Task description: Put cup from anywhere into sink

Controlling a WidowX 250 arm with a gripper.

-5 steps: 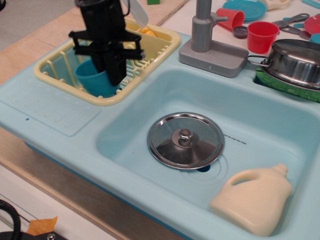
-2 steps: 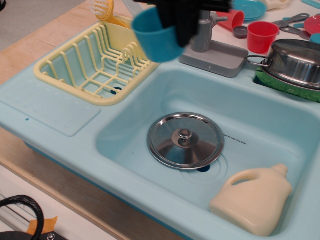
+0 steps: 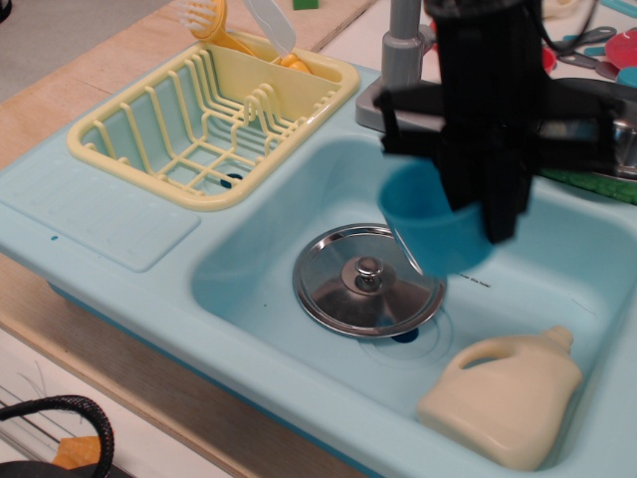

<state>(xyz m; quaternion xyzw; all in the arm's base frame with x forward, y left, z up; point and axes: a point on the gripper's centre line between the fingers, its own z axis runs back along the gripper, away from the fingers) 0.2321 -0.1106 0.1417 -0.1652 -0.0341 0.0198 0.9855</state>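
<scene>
The teal-blue cup (image 3: 428, 227) hangs upright in my black gripper (image 3: 476, 204), which is shut on its rim. It hovers above the light-blue sink (image 3: 259, 254), just right of a round metal lid (image 3: 366, 279) lying on the sink floor. The grey faucet (image 3: 401, 50) stands behind the basin, partly hidden by my arm.
A pale yellow dish rack (image 3: 214, 119) sits at the back left with yellow utensils in it. A cream detergent bottle (image 3: 508, 393) lies at the sink's front right. A metal pot (image 3: 627, 134) and a green thing are behind my arm on the right.
My gripper lifted the cup out of the dish rack, carried it right past the faucet, and held it over the sink above the lid's right side.
</scene>
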